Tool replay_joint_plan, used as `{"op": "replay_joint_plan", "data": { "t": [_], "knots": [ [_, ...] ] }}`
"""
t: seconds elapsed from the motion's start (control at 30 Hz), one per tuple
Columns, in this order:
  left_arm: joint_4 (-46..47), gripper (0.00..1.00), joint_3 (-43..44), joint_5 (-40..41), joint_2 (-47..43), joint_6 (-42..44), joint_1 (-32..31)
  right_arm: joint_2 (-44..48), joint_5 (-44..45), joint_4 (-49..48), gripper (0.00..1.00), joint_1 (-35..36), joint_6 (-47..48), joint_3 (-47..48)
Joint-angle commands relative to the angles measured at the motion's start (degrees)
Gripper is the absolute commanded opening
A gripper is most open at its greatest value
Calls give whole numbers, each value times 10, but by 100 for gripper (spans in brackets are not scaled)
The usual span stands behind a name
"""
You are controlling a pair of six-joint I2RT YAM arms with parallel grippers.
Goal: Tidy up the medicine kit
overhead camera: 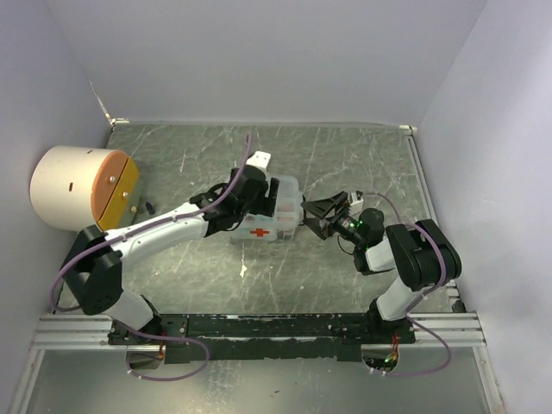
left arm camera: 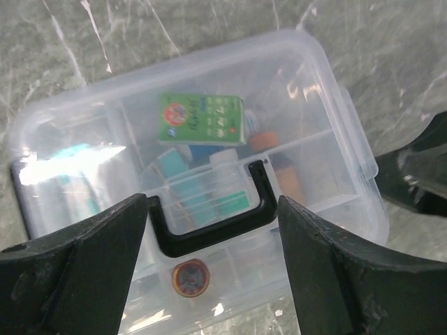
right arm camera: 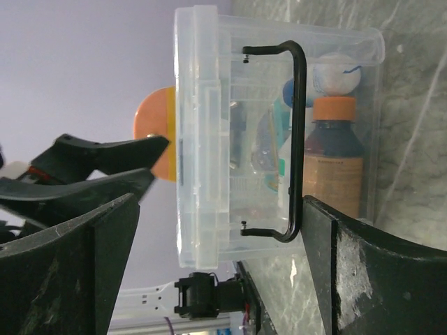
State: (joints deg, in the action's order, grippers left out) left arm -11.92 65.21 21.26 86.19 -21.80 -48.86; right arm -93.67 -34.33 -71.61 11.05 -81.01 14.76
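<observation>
Medicine kit [overhead camera: 285,207] sits mid-table [overhead camera: 345,164] in top view, left gripper [overhead camera: 261,200] over it, right gripper [overhead camera: 309,219] just beside its right end. Left wrist: jaws wide apart, gripping nothing, black handle [left arm camera: 209,237] showing between them. Right wrist: jaws wide apart, empty, kit ahead.

The medicine kit [overhead camera: 285,211] stands in the middle of the tabletop [overhead camera: 345,155], with the left arm [overhead camera: 155,231] reaching over it and the right arm [overhead camera: 414,254] just to its right. A big cylinder [overhead camera: 78,188] lies at the left edge, well apart from the kit.
</observation>
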Motion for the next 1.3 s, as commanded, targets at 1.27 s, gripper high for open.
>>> {"op": "replay_joint_plan", "data": {
  "t": [1.27],
  "knots": [
    [-76,72,47,48,90,-8,-36,137,40,413,61,37,258,167]
  ]
}}
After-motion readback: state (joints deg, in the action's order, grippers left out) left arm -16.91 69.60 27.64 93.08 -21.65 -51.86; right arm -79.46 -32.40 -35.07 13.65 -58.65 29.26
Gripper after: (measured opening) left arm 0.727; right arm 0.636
